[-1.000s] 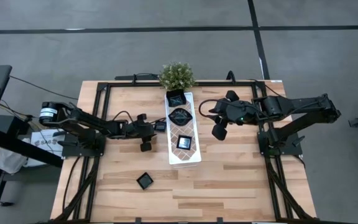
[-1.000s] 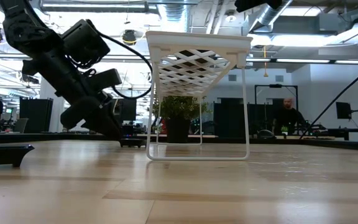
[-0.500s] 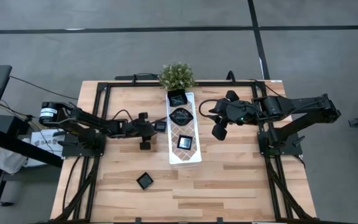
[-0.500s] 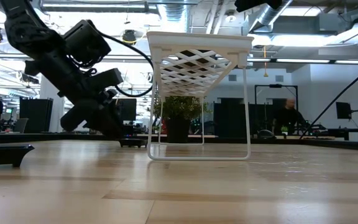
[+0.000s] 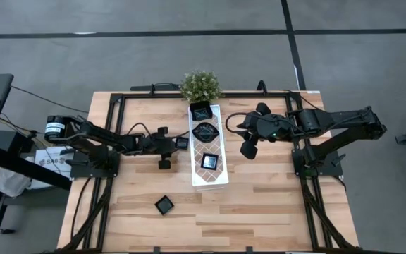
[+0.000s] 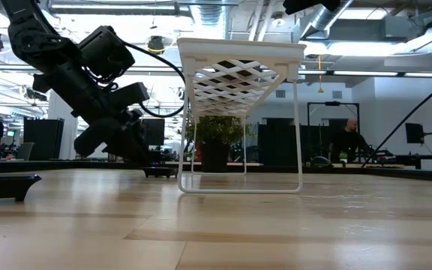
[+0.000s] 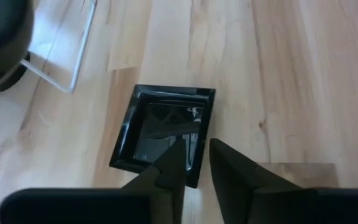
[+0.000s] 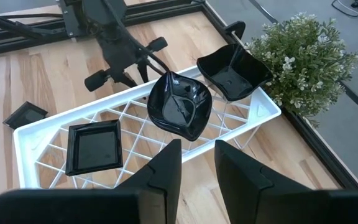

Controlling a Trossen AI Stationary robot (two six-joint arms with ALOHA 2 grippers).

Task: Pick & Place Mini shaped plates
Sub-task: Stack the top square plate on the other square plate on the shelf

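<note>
1. While your left gripper (image 7: 194,163) sits low beside the white lattice tray (image 5: 219,178), its fingers straddle the near rim of a square black plate (image 7: 163,132); whether they pinch it yet, you cannot tell.
2. Your right gripper (image 8: 196,163) hovers right of the tray, fingers slightly apart, holding nothing.
3. On the tray: deep square plate (image 8: 232,72), wavy plate (image 8: 180,104), flat square plate (image 8: 94,146).
4. One square plate (image 5: 164,204) lies alone near the table's front.

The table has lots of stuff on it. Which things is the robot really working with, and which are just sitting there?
For the job:
- square plate at the left gripper's fingers
- three plates on the tray: square, wavy, deep
- lone plate near the table's front
- white tray
- right gripper, waiting right of the tray

Just there:
- plant
- people in the room behind
</note>
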